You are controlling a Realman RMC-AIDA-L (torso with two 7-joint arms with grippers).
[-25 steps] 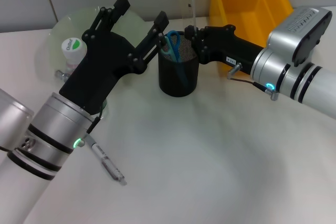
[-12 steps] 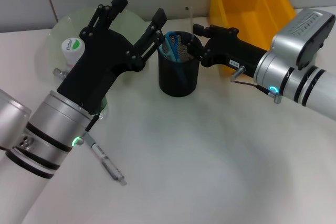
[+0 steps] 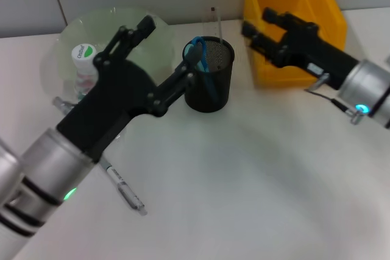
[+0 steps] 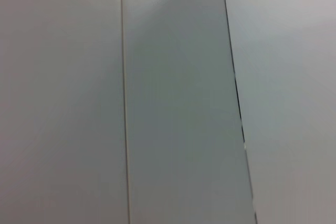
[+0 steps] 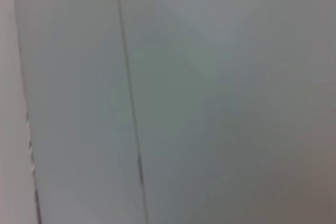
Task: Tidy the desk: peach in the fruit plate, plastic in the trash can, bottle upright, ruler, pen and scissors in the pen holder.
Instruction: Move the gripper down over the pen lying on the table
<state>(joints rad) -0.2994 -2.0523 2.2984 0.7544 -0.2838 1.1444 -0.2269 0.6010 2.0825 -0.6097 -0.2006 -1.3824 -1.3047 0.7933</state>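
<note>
Looking down from the head view, two black grippers show over a pale desk point(image 3: 244, 175). The left gripper point(image 3: 167, 50) reaches from the lower left toward the back, its two fingers spread wide apart with nothing between them; one fingertip sits just beside the pen holder's rim, the other hangs over the fruit plate. The right gripper point(image 3: 259, 25) comes in from the right in front of the yellow bin; its fingers look slightly parted and empty, though I cannot tell that for certain.

One black mesh pen holder point(image 3: 208, 76) stands upright near the middle back. It holds one pair of blue-handled scissors point(image 3: 200, 56) and one clear ruler point(image 3: 216, 24) that sticks up above the rim. One pen point(image 3: 124, 189) lies flat on the desk, well apart from the holder, beside the left arm. One pale green, translucent fruit plate point(image 3: 73, 35) sits at the back left. One small bottle point(image 3: 83, 65) with a white and green cap shows at the plate, partly hidden by the left arm; whether it lies in the plate or before it cannot be told. One yellow bin point(image 3: 292, 1) stands at the back right against a grey wall.

The left wrist view shows only pale grey wall panels point(image 4: 173, 103) with thin vertical seams.

The right wrist view likewise shows only grey panelling point(image 5: 210, 98) with two seams.
</note>
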